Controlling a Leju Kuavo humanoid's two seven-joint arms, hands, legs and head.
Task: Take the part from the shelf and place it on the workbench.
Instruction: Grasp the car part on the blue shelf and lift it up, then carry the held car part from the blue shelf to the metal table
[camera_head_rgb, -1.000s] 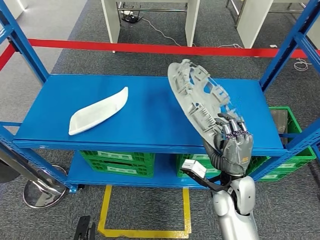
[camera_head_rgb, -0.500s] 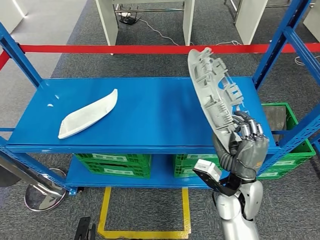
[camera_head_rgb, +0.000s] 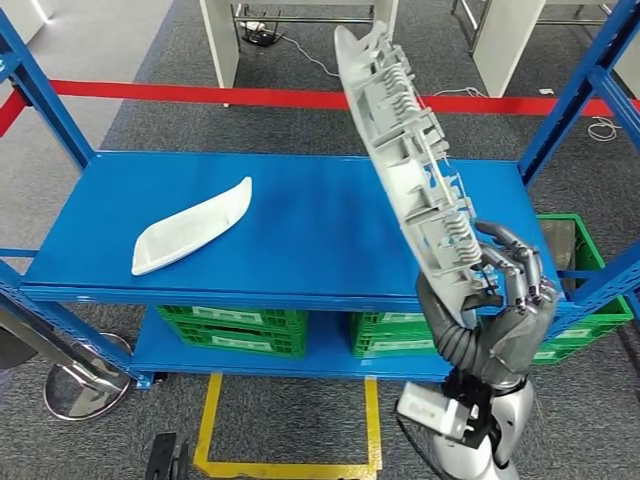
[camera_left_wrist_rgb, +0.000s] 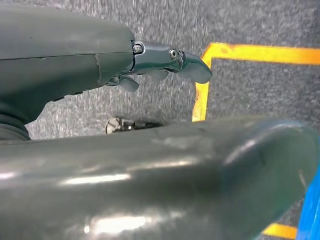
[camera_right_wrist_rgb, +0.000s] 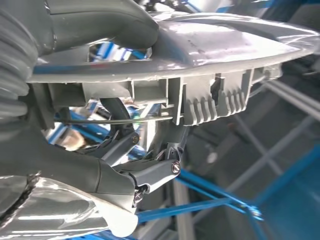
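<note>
At the far left of the head view a round metal base (camera_head_rgb: 79, 388) is standing on the grey carpet beside the blue shelf (camera_head_rgb: 302, 240). A white curved piece (camera_head_rgb: 190, 224) is lying flat on the left half of the shelf's top board. Below it, green crates (camera_head_rgb: 234, 330) are sitting on the lower board, and a yellow floor marking (camera_head_rgb: 287, 440) is showing in front of the shelf. A red barrier tape (camera_head_rgb: 226, 96) is running across behind the rack. Toward the right, the grey part (camera_head_rgb: 411, 160) is being held up in the air, tilted steeply, its ribbed side facing the camera (clear of the board). The right hand (camera_head_rgb: 498, 310) is gripping the part's lower end, its fingers (camera_head_rgb: 521, 268) wrapping over the edge. In the left wrist view the left hand (camera_left_wrist_rgb: 113, 150) is hanging over the carpet, its fingers stretched out and holding nothing.
</note>
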